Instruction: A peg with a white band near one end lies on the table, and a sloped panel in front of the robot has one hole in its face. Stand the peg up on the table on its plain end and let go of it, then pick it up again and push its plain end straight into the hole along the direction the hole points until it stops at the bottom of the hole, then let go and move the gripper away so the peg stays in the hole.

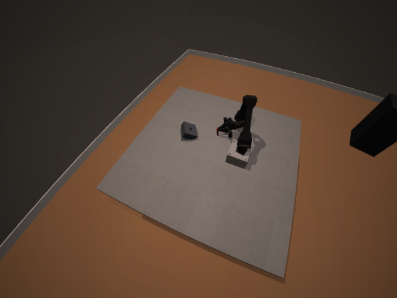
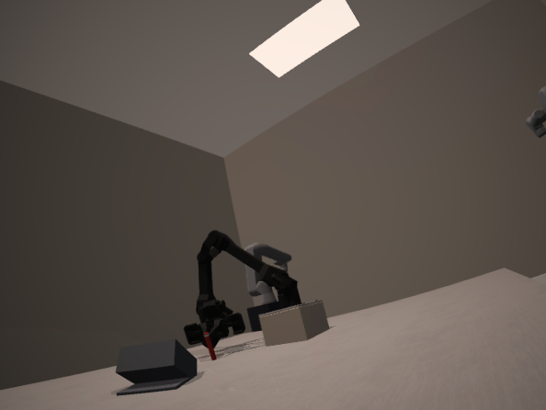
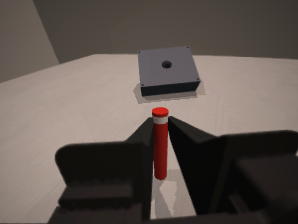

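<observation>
The red peg (image 1: 217,131) (image 2: 210,347) (image 3: 160,147) is upright, its white-banded end up and its plain end down at or close above the table; the exact contact cannot be told. My gripper (image 1: 218,129) (image 2: 208,341) (image 3: 160,121) is shut on the peg near its upper part, just around the white band in the wrist view. The sloped panel (image 1: 190,129) (image 2: 147,358) (image 3: 150,67) is a dark grey block beyond the peg. Its one hole (image 1: 190,128) (image 3: 167,64) shows dark in its face and is empty; the exterior camera sees the panel from behind.
The arm's light base block (image 1: 238,157) (image 2: 285,327) stands behind the gripper. The grey table top (image 1: 160,167) (image 2: 391,358) carries the panel and the base. A large black block (image 1: 374,128) is off the table at the right in the top view.
</observation>
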